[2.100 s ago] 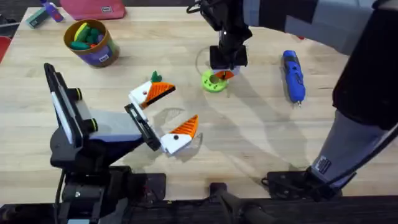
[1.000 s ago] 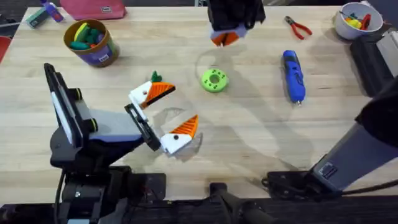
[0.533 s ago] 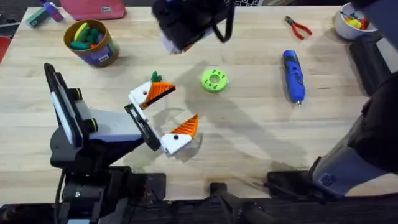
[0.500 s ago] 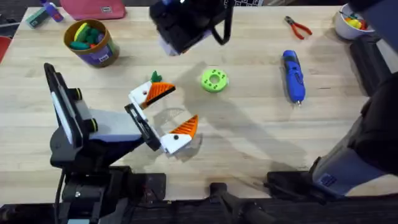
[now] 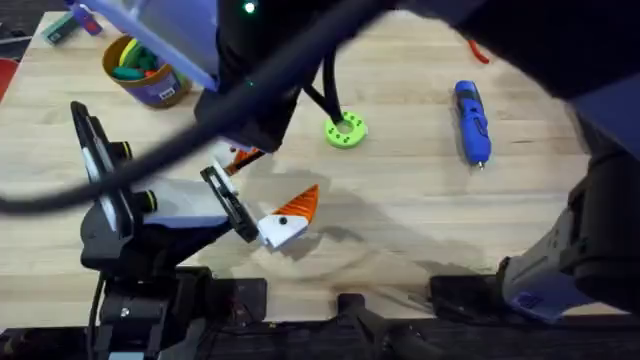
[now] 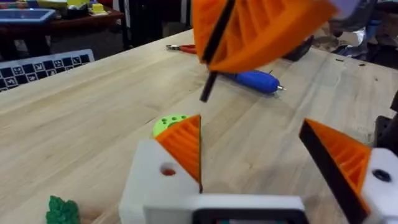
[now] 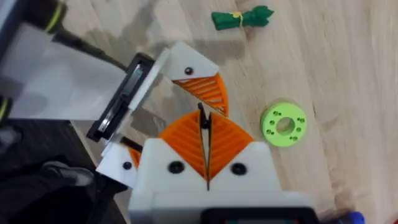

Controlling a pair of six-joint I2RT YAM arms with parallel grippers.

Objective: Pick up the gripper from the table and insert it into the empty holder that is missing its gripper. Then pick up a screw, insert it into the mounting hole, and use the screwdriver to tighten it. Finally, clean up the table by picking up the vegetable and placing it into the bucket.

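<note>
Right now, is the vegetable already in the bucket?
No. In the right wrist view the vegetable lies on the bare wooden table, with no bucket around it.

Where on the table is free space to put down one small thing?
The bare wood between the green disc and the blue screwdriver is free, and also the table's near right part, nearer than the screwdriver. It is crowded around the left gripper and toward the bucket.

bright green disc with holes [image 5: 346, 131] sitting mid wooden table [image 5: 400, 220], red-handled pliers [image 6: 180, 47] lying near the far edge, checkerboard sheet [image 6: 37, 65] past the table edge
</note>
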